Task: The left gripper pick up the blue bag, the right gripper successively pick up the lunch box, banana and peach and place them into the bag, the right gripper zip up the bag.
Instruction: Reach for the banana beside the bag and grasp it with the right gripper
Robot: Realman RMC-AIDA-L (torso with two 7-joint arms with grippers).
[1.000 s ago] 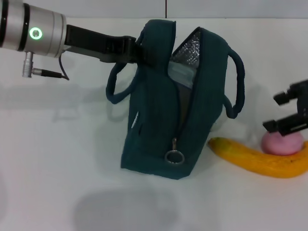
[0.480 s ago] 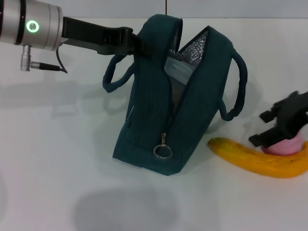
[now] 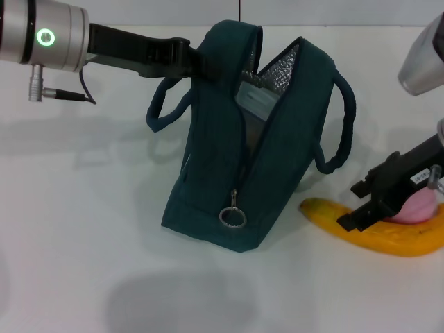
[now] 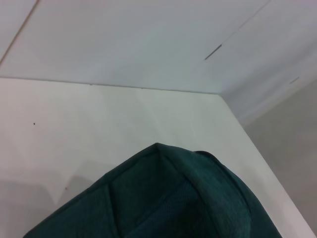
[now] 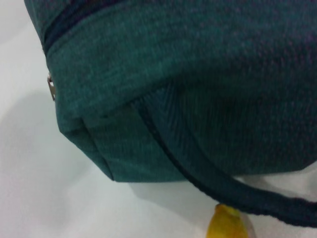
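The blue bag [image 3: 229, 159] stands tilted at the table's middle, its top open and showing silver lining [image 3: 279, 64]. A pale lunch box [image 3: 257, 103] sits inside. My left gripper [image 3: 189, 60] is shut on the bag's left top edge and holds it up. The zip's ring pull [image 3: 233, 217] hangs low on the front. The yellow banana [image 3: 378, 234] lies right of the bag, with the pink peach [image 3: 420, 207] behind it. My right gripper [image 3: 349, 205] is open just above the banana's left half. The right wrist view shows the bag's side [image 5: 188, 69] and the banana's tip [image 5: 227, 223].
The bag's right handle [image 3: 340, 125] loops out toward my right arm; it also crosses the right wrist view [image 5: 208, 183]. The left handle [image 3: 161, 111] hangs under my left arm. The white table [image 3: 83, 229] stretches out left of and in front of the bag.
My right gripper has moved left and down, from beside the peach to over the banana. The left gripper shifted the bag slightly left and up a second ago, then held still.
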